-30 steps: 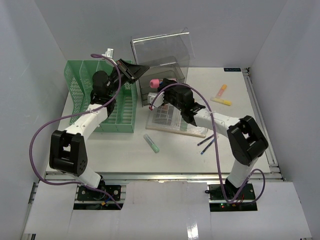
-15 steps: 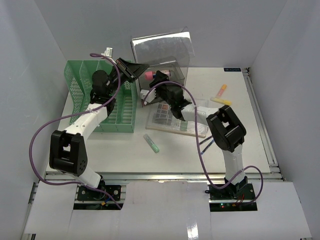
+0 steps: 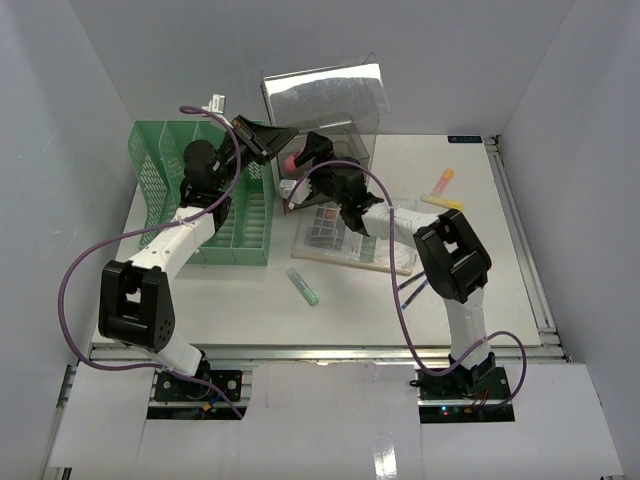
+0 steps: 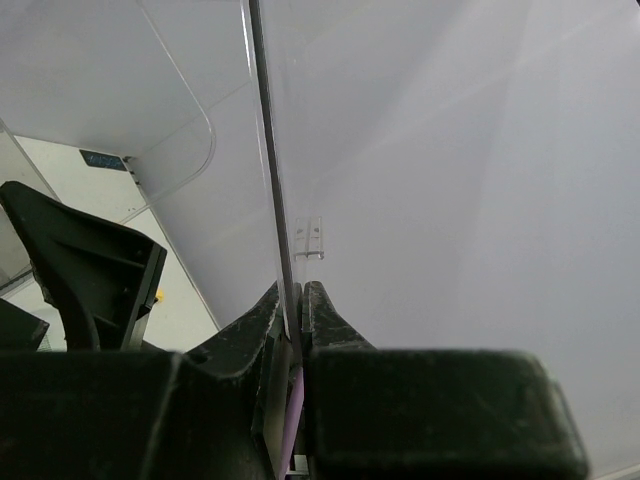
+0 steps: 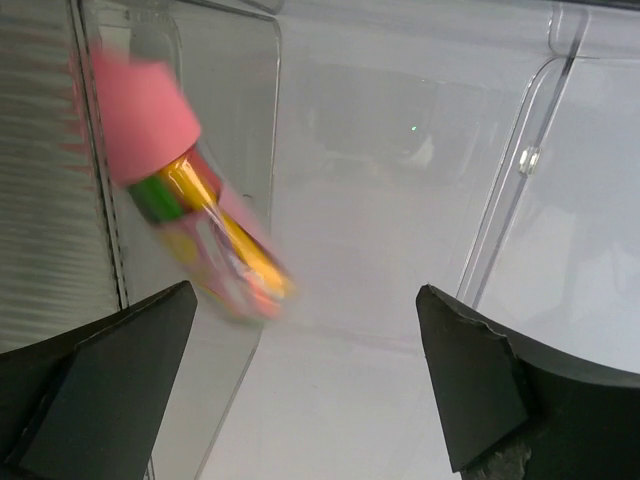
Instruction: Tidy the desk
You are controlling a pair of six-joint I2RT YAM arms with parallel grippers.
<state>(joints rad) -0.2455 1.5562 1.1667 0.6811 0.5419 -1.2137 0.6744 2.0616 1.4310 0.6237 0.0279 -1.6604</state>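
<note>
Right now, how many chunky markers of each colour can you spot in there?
Green marker: 1
Orange marker: 1
Yellow marker: 1
Pink-capped marker: 1
Total: 4

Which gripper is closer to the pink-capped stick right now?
Right. The right gripper, open, has the pink-capped stick just ahead of it. The left gripper is off to one side, clamped on the clear lid.

Robotics lab cell mimicking an office, plain white walls [image 3: 60, 150] enclosing a desk [image 3: 230, 300]; robot arms [image 3: 455, 260] sitting bolted at its rail [image 3: 320, 350]; green mesh file rack [image 3: 150, 175], highlighter [image 3: 303, 285] lying about
</note>
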